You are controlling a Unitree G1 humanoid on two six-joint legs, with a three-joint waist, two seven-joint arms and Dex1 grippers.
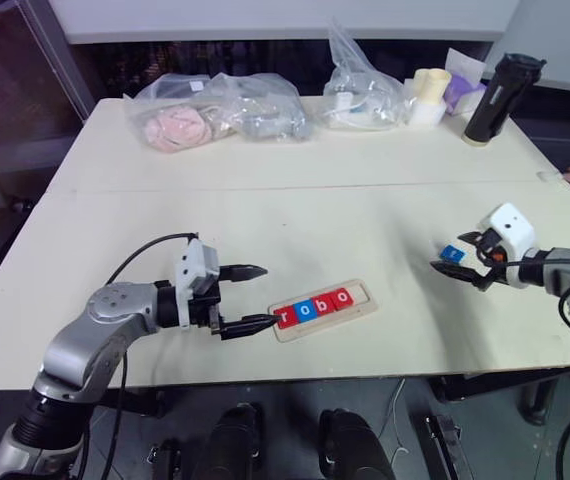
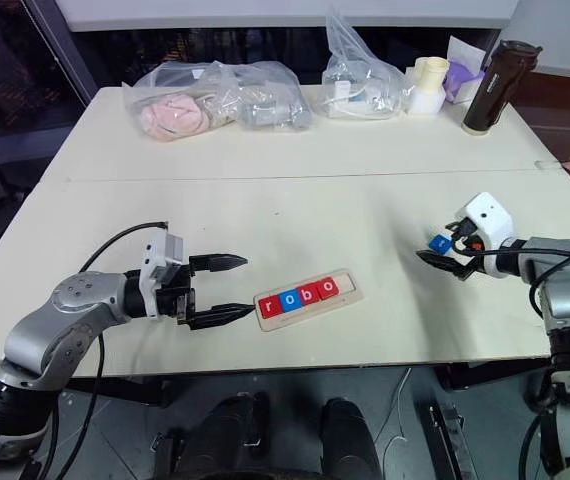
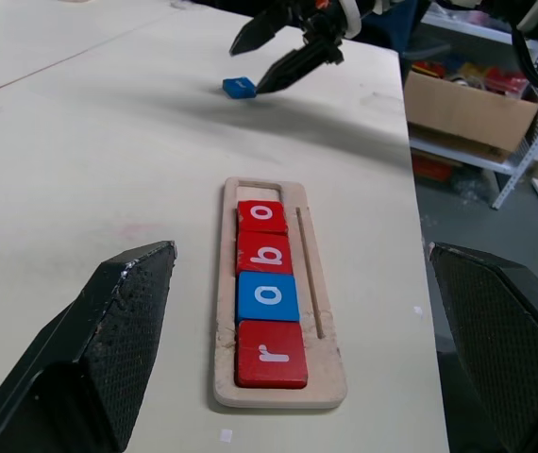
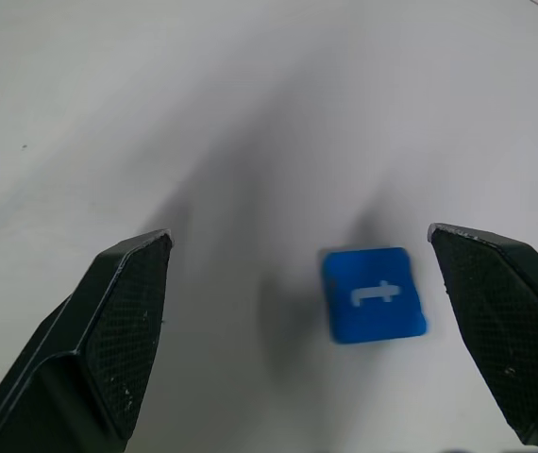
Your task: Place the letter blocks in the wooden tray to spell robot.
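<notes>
A pale table [image 1: 385, 200] holds a wooden tray [image 1: 323, 310] near its front edge. Four letter blocks sit in the tray's groove, reading r, o, b, o: a red r [image 3: 271, 354], a blue o [image 3: 267, 296], a red b [image 3: 264, 253] and a red o [image 3: 261, 216]. The slot at the tray's far end, past the last o, is bare wood.

The left gripper [image 1: 250, 298] hovers just beside the r end of the tray, its two black fingers spread wide and holding nothing.

The fifth block, a blue t [image 4: 374, 293], lies flat on the table well to the right of the tray. The right gripper [image 2: 443, 252] is poised over it with fingers spread wide apart. The tile lies between the fingers, nearer one [image 4: 505, 321] than the other, and touches neither.

Clear plastic bags [image 1: 220, 108] and a dark bottle [image 1: 501, 98] stand along the table's far edge.
</notes>
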